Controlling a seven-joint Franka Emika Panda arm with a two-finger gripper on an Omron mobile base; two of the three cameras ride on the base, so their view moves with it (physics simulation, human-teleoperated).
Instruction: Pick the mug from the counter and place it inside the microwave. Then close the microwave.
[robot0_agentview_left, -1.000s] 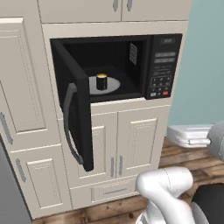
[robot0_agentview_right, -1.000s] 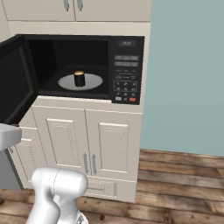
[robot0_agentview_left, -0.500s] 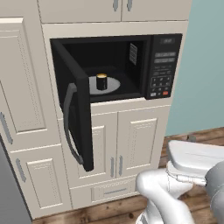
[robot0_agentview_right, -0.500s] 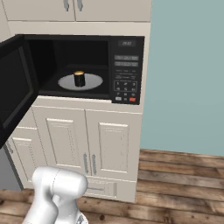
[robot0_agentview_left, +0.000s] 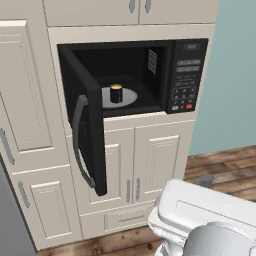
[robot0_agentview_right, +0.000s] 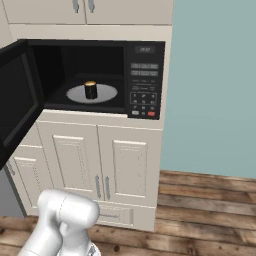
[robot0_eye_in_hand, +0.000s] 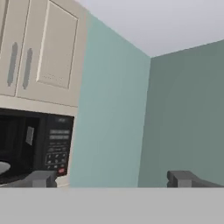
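Mug (robot0_agentview_left: 116, 93) sits upright on the pale turntable (robot0_agentview_left: 129, 98) inside the microwave (robot0_agentview_left: 135, 75), roughly centred on the plate, nothing touching it. The right base view shows the same: mug (robot0_agentview_right: 90, 90) on the plate, clear of the cavity walls. So placing looks done; what is left is shutting the door.

Door (robot0_agentview_left: 85, 122) hangs wide open, swung out at about 7 o'clock from the cavity in the left base view, curved grey handle (robot0_agentview_left: 78, 142) facing outward. In the right base view the door (robot0_agentview_right: 17, 97) sits at 9 o'clock of the opening.

Gripper (robot0_eye_in_hand: 113, 178) shows in the hand view with its fingertips (robot0_eye_in_hand: 41, 178) spread wide and nothing between them. It points at the teal wall, with the button panel (robot0_eye_in_hand: 57, 146) at about 9 o'clock, so it is aimed away from the door.

Risks, judged from this:
- The arm has to swing far over to get behind the door; a wide sweep could clip the door edge or the cabinet front.
- Pushing near the hinge instead of the free edge would likely leave the door ajar.
- A hard slam could jolt the mug and tip it on the plate.
- Open fingers could snag the handle during the push.
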